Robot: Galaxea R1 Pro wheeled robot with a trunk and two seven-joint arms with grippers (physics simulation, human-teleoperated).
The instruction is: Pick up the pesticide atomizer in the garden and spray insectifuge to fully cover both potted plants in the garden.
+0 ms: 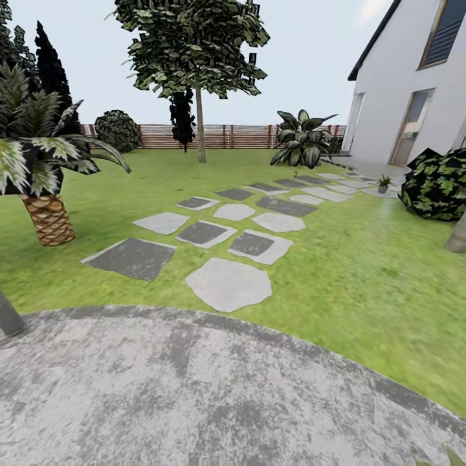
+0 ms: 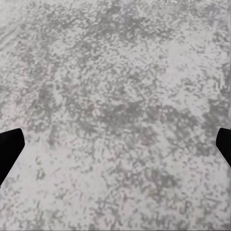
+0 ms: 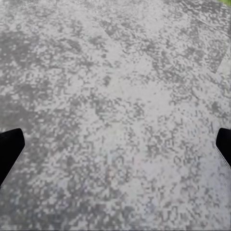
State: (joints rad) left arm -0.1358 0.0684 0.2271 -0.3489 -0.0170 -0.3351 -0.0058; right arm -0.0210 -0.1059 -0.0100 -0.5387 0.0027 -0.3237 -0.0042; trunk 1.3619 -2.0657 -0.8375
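At the left edge of the head view a palm (image 1: 45, 162) with a scaly brown trunk stands on the lawn (image 1: 362, 278), and a grey post (image 1: 10, 317) leans in at the rim of the round patio (image 1: 194, 395), whose mottled grey surface fills the near ground. Beyond the patio a path of stepping stones (image 1: 228, 283), pale and dark grey, runs across the lawn away from the patio and toward the right. A tall tree (image 1: 197, 58) rises behind the path, with a brown slatted fence (image 1: 226, 136) across the back of the garden and a round bush (image 1: 118, 131) in front of it. Further right stands a big shrub (image 1: 303, 139) with striped dark leaves. Near the far end of the path a small potted plant (image 1: 384, 184) sits just beside the paving in front of the white house (image 1: 401, 84). A dark bush (image 1: 437, 184) fills the right edge. The sprayer bottle cannot be made out.

In the left wrist view the left gripper (image 2: 115, 149) hangs over the patio with its dark fingertips (image 2: 9, 149) spread wide, holding nothing. The right gripper (image 3: 115, 149) is likewise spread wide over the grey surface, its fingertips (image 3: 9, 149) apart and empty.
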